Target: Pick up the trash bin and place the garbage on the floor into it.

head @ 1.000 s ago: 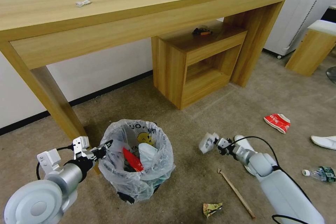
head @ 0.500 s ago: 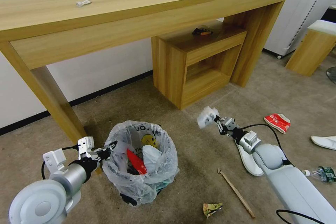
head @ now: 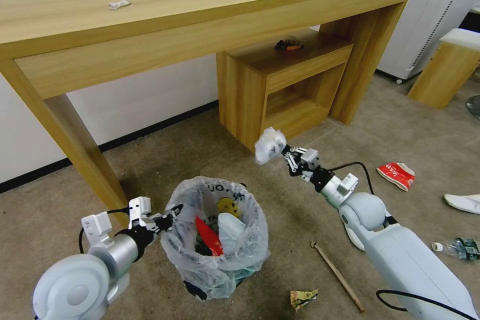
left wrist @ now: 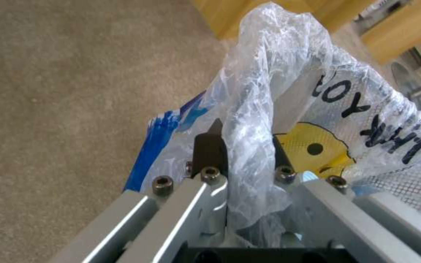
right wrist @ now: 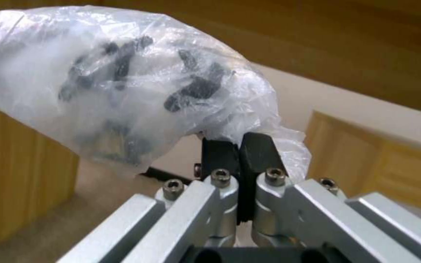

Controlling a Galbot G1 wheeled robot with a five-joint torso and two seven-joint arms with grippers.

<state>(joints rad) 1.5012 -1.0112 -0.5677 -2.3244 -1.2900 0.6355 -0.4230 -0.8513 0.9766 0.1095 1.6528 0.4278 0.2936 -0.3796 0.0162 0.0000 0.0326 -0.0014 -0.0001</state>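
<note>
Left gripper (head: 172, 211) pinching rim of the trash bin (head: 220, 240) on the floor (head: 280, 220). Right gripper (head: 286, 154) clamped on crumpled plastic wad (head: 269, 144), up in air w/ it, beside bin.

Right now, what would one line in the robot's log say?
left gripper: shut on trash bin rim | right gripper: shut on crumpled plastic wad, held above the floor | bin holds red wrapper
</note>
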